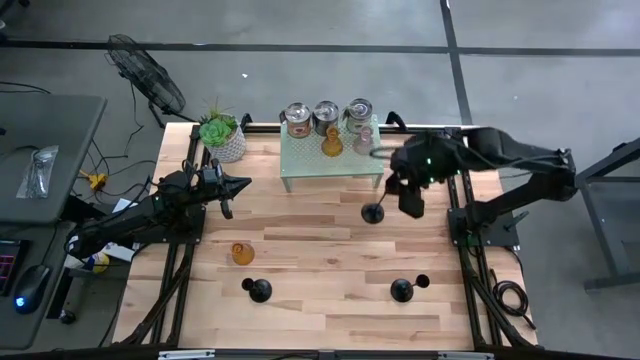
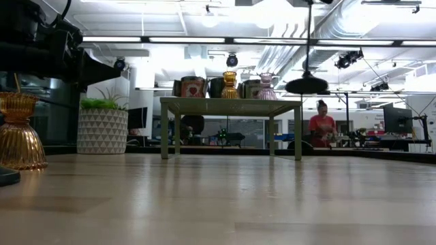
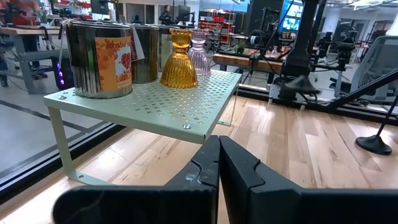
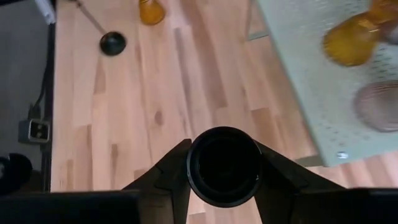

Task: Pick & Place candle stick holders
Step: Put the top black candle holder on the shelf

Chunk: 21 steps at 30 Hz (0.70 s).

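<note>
1. My right gripper [image 4: 224, 165] is clenched around a black stemmed holder [image 1: 374, 211], lifted beside the green shelf [image 1: 310, 160].
2. This looks like the carrying step; next I should set it upright on the shelf, near the amber holder [image 4: 349, 40].
3. My left gripper [image 3: 219, 167], pinched closed and empty, waits farther from the shelf.

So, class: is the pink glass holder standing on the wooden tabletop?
No: the pink glass holder stands on the pale green shelf, beside an amber holder.

Pale green perforated shelf [image 1: 330, 160]; amber holder [image 1: 332, 143], pale pink holder [image 1: 363, 141], silver cups [image 1: 326, 117] with orange-red labels; black stemmed holder [image 1: 258, 290]; white triangle-patterned pot [image 1: 226, 146]; light wood table [image 1: 320, 250].
</note>
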Available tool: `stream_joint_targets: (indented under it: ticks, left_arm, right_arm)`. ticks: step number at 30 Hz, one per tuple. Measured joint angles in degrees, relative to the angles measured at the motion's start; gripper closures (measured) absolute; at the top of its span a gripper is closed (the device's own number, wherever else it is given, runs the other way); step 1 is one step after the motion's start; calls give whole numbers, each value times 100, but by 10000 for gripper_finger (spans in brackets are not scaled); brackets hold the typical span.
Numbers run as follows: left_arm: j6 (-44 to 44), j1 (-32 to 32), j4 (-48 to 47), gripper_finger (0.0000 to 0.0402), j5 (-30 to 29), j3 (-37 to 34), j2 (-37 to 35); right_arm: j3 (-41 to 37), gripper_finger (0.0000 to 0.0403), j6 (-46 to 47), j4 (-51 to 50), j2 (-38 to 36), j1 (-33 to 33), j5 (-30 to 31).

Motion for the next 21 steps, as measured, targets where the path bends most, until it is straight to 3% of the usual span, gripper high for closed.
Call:
stream_joint_targets:
  ticks: [21]
  left_arm:
    - [-1, -1, 0, 402, 0, -2, 0]
  right_arm:
    - [1729, 274, -727, -88, 1487, -1463, 597]
